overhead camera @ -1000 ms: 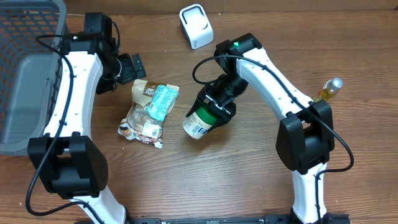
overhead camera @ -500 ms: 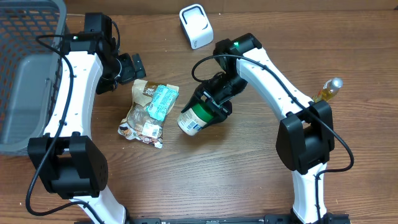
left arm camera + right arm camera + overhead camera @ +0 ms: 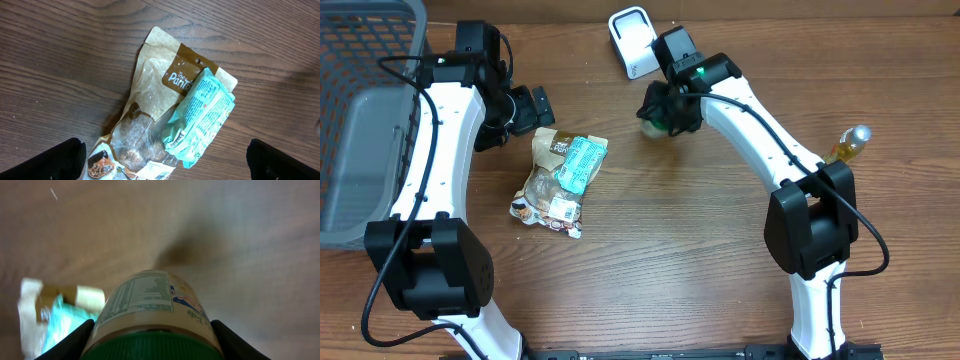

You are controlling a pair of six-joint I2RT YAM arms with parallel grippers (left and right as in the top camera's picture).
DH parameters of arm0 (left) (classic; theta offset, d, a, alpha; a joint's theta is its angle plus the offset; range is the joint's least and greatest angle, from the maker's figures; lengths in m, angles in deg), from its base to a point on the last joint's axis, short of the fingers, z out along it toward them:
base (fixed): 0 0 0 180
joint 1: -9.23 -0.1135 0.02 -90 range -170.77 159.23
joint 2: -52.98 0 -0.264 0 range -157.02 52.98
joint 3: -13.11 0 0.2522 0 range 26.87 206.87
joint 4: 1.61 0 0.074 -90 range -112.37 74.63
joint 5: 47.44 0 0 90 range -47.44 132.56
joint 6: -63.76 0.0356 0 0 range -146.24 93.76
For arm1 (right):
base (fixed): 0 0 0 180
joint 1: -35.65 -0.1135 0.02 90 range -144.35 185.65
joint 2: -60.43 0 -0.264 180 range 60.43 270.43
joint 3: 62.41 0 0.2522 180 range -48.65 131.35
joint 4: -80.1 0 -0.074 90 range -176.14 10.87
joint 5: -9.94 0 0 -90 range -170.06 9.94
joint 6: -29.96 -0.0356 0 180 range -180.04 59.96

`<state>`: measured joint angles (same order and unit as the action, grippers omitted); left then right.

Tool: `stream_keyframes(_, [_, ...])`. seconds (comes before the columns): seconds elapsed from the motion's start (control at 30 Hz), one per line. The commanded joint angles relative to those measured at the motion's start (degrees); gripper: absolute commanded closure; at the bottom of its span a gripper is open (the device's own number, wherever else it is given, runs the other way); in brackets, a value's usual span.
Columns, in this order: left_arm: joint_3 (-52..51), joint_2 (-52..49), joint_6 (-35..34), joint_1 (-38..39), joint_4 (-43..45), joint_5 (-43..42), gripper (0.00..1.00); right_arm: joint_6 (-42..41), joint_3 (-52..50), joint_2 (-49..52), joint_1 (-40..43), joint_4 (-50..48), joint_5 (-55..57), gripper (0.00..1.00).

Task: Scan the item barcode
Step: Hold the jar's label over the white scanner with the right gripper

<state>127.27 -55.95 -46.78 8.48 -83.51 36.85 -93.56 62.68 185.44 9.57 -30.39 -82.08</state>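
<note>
A jar (image 3: 150, 305) with a green lid and a printed label fills the right wrist view, and my right gripper (image 3: 152, 345) is shut on it near the lid, one finger (image 3: 70, 342) on each side. From overhead the jar (image 3: 651, 126) shows only as a pale edge under the right gripper (image 3: 665, 108). It hangs just below the white scanner (image 3: 634, 42). My left gripper (image 3: 525, 108) stands open at the upper left of the bags. Its wrist view looks down on a clear-and-brown snack pouch (image 3: 150, 100) and a teal packet (image 3: 202, 117).
The snack pouch (image 3: 545, 185) and the teal packet (image 3: 578, 163) lie together left of centre. A dark mesh basket (image 3: 360, 100) stands at the far left. A small bottle (image 3: 848, 143) with a silver cap sits at the right, by the right arm's elbow.
My right gripper has carried the jar back from the middle of the table to just below the white scanner. The left arm has not moved.
</note>
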Motion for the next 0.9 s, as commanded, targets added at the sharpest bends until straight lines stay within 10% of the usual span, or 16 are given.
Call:
stream_keyframes(0.0, [-0.68,-0.17,0.85,0.07,0.0,0.33,0.0,10.84,4.26,-0.81,0.74,-2.47,4.33,0.75])
stream_keyframes(0.87, [-0.68,-0.17,0.85,0.07,0.0,0.33,0.0,19.04,7.48,6.84,0.72,-43.01,2.6,0.81])
